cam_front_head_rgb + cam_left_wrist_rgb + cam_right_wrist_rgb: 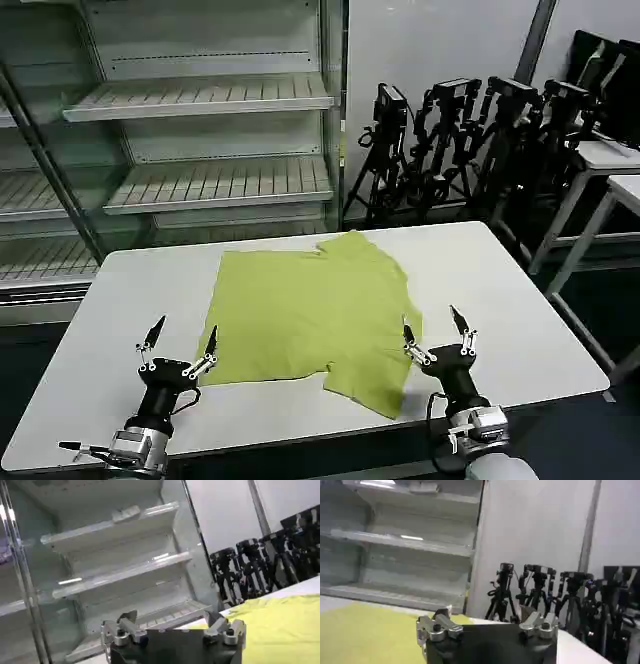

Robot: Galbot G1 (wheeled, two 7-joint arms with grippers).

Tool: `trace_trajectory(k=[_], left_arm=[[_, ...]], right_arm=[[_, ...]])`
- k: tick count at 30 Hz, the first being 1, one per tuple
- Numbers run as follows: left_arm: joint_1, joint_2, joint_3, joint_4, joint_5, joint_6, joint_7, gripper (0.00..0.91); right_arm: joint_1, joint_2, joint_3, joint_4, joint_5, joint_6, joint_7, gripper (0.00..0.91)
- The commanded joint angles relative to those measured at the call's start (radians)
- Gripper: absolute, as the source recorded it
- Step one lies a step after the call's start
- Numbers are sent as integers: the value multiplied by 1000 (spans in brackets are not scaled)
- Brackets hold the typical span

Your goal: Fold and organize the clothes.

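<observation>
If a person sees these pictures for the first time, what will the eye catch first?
First, the lime T-shirt, spread rumpled across the middle of the white table. Next, the two open grippers at the near edge: the left gripper beside the shirt's near left corner, the right gripper by its near right part. Behind stand bare shelves and black tripods.

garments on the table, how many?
1. A single lime T-shirt lies spread on the white table, between the open left gripper and open right gripper. Nothing else seems hidden under it.
</observation>
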Motion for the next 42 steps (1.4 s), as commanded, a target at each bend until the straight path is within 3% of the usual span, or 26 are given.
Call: trace_trajectory(k=[1, 7, 14, 21, 26, 41, 42], left_arm=[[1, 3, 0, -2, -19, 28, -3, 907], [4, 4, 3, -16, -18, 65, 2, 907], [43, 25, -11, -93, -23, 373, -8, 907], [69, 37, -16, -107, -21, 505, 32, 907], [44, 34, -14, -70, -24, 542, 34, 907], [9, 53, -74, 28, -121, 546, 13, 907], [13, 54, -74, 21, -121, 546, 15, 806]], right_arm=[[-9, 1, -14, -2, -9, 0, 2, 907], [-17, 1, -1, 7, -11, -9, 7, 907], [-149, -44, -58, 99, -39, -105, 48, 907], [-271, -53, -72, 163, -62, -198, 69, 907], [-283, -41, -85, 161, -51, -231, 83, 907], [-278, -25, -140, 147, -9, -273, 143, 907], [-278, -24, -142, 146, -7, -276, 144, 907]])
